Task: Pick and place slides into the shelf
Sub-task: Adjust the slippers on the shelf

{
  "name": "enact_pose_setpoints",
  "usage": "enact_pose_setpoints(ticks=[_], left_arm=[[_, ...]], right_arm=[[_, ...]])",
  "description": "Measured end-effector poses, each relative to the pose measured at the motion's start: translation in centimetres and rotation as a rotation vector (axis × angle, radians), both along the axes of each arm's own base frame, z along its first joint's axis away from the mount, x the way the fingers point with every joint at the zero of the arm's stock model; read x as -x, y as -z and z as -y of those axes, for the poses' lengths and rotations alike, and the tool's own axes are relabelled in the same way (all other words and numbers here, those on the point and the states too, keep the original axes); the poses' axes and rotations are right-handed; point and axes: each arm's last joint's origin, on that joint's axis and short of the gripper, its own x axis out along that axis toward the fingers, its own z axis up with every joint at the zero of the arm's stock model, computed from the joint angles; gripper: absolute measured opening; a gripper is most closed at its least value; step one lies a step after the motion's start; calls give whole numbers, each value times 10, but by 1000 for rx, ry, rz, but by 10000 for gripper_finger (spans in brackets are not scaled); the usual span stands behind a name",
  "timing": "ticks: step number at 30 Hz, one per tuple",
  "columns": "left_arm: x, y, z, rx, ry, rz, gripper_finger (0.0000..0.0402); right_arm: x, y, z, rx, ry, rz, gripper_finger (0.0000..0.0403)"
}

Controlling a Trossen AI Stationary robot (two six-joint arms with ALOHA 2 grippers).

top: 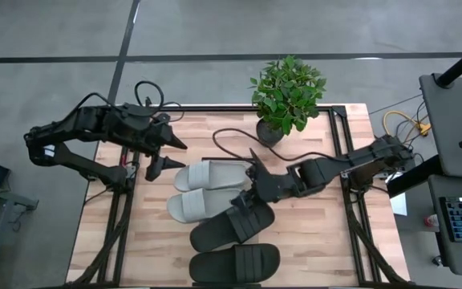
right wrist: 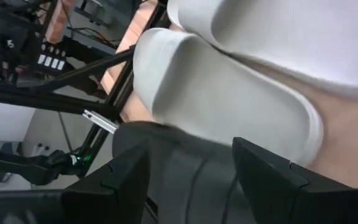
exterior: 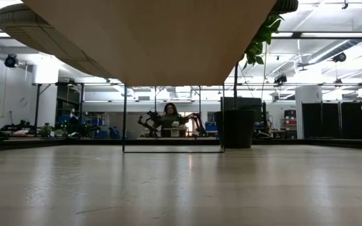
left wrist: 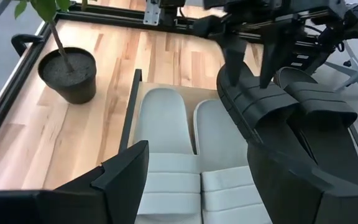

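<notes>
Two pale grey slides (top: 203, 189) (left wrist: 166, 155) lie side by side, soles down, on the pale wood shelf (left wrist: 205, 94), which stands on thin black legs above the table with a black bar at its end. One black slide (top: 229, 226) (left wrist: 272, 106) is under my right gripper (top: 249, 201) (right wrist: 191, 168), next to the nearer grey slide. The other black slide (top: 235, 263) lies flat near the table's near edge. My left gripper (top: 157, 167) (left wrist: 191, 162) is open and hovers by the left ends of the grey slides, touching nothing. My right gripper is part open over the black slide at the end nearest the grey slides (left wrist: 248, 84), not holding it. The fingers (left wrist: 235, 59) come from above, slanting in from the table's right. That end overlaps the edge of the nearer grey slide (right wrist: 229, 106).
A potted plant (top: 285, 96) (left wrist: 67, 71) stands at the table's far edge, behind the shelf. Black metal frames (top: 119, 217) run along the table's left and right sides. A black cable (top: 239, 132) loops over the far part. Bare wood lies near the left front.
</notes>
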Motion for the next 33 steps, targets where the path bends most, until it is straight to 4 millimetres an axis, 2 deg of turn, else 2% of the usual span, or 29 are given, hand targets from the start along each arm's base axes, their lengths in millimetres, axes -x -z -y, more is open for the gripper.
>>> enact_pose_setpoints(ticks=[9,17,27,33], left_arm=[[-4,6,0,18,-12,-8,258],[-5,5,0,23,-14,4,258],[-5,5,0,23,-13,9,258],[-5,4,0,25,-5,11,258]], right_arm=[[22,-7,-22,-6,51,-12,215],[45,-2,-39,6,90,-96,215],[50,13,-47,-13,98,-121,207],[43,30,-51,-59,90,-60,207]])
